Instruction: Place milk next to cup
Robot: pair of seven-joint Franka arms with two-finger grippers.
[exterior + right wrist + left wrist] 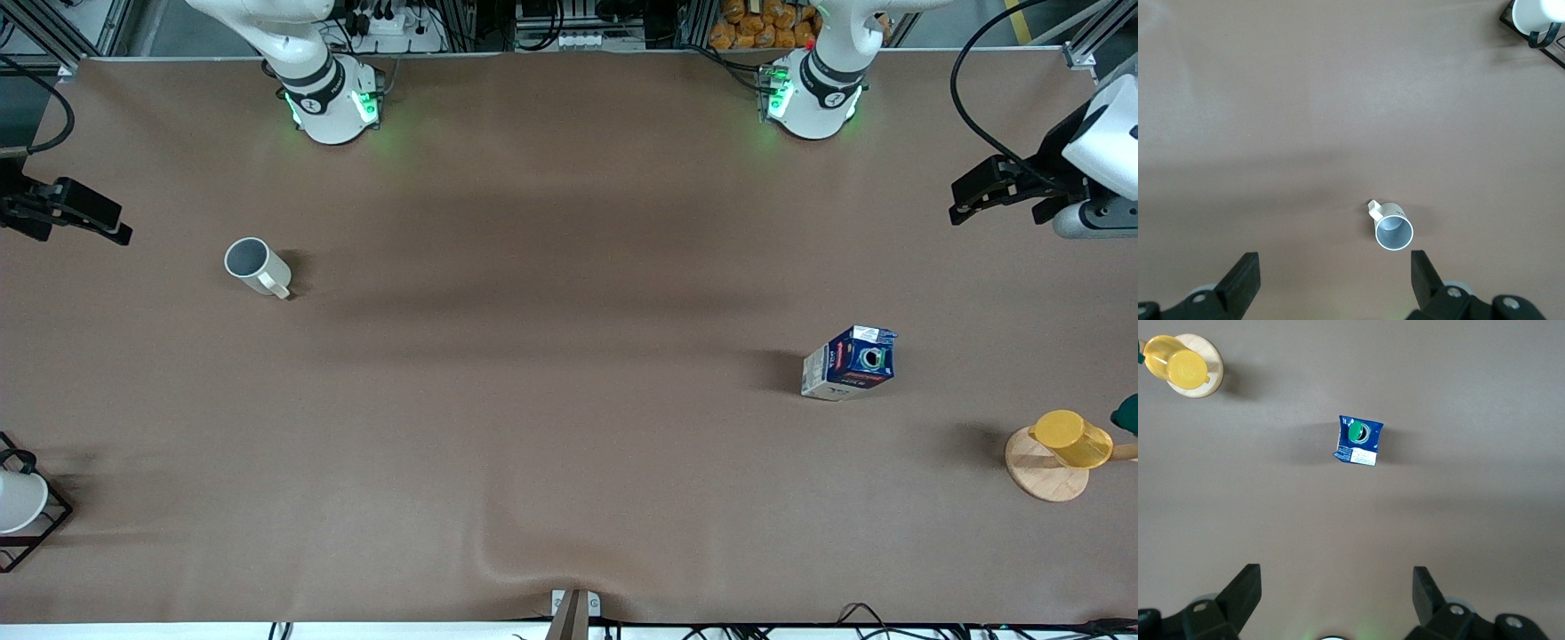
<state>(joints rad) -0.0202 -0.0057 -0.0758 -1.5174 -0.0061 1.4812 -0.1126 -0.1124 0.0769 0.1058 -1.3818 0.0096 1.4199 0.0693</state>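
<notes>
The left gripper (987, 197) is hanging with fingers spread wide and empty over the left arm's end of the worktop (569, 356), while the right gripper (84, 215) is likewise gaping over the right arm's end. The milk (849, 363) is standing upright toward the left arm's end, well apart from the cup (255, 267).

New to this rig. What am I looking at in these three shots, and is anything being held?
Two robot arms sit at a brown table. One shot looks down from a high camera facing them; the others come from cameras on each wrist. The left tool hangs open above the table at the left arm's end, looking down on the milk and a yellow cup on a wooden disc. The right tool hangs open at the right arm's end, over the cup, a cream mug. A white cup in a wire rack stands at the table's edge. Nothing is held.
</notes>
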